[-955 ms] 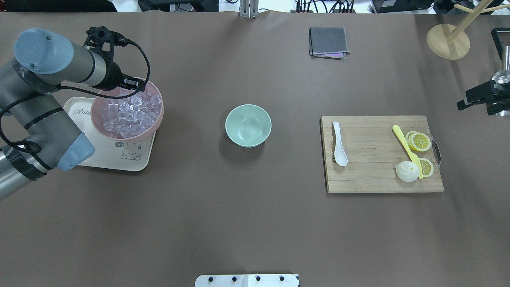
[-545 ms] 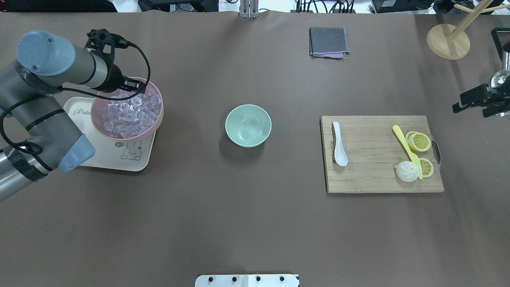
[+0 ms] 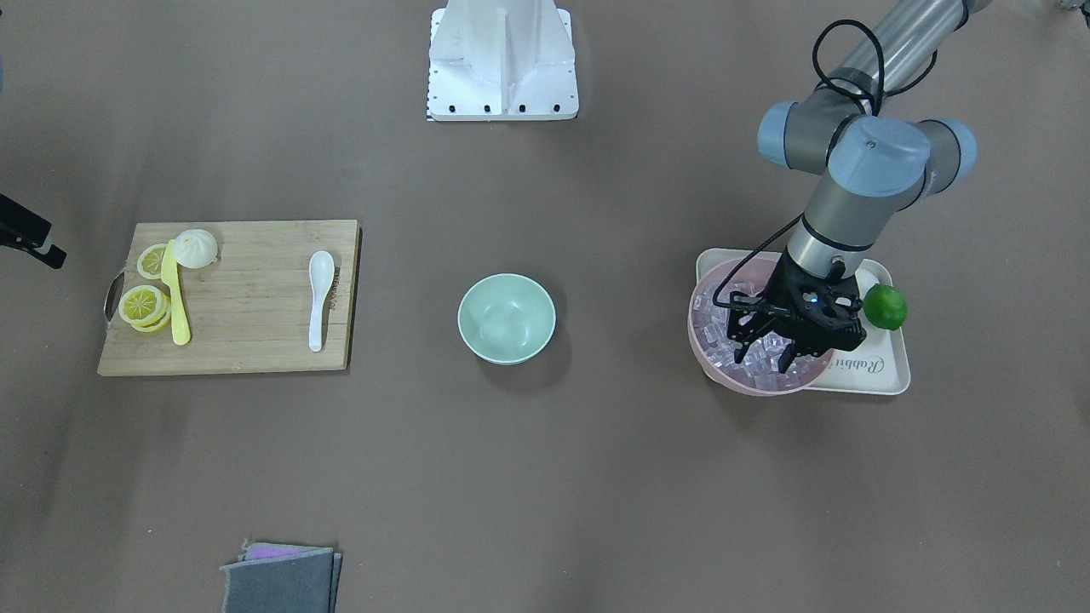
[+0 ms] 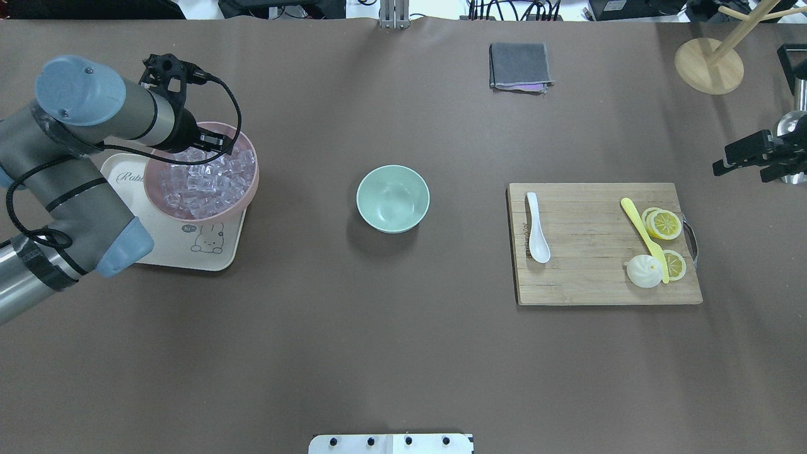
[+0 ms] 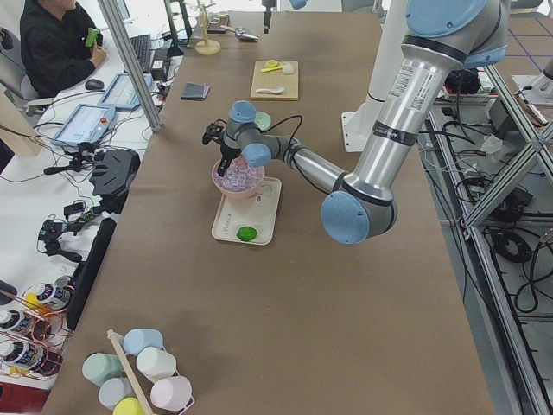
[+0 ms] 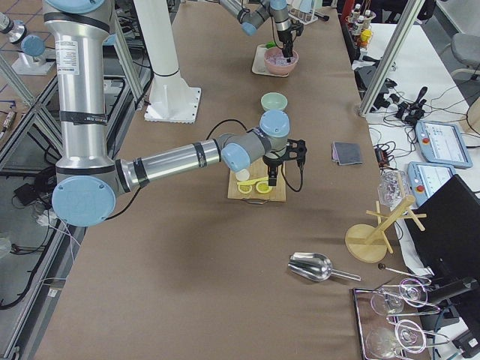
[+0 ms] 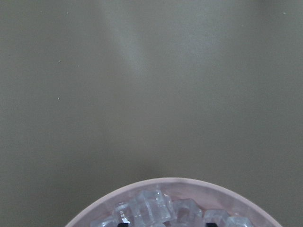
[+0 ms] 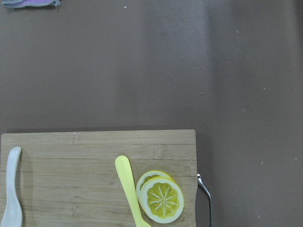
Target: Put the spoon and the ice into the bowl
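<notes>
Lately the left claw, wide, dipped toward the ice to grasp; the right claw, open, neared the spoon.

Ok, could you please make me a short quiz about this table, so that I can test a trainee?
1. True or false: the mint-green bowl is empty.
2. Which arm reaches over the pink bowl filled with ice?
3. Where does the white spoon lie? A) in the mint-green bowl B) on the wooden cutting board C) in the pink bowl
Key: 1 true; 2 the left arm; 3 B.
</notes>
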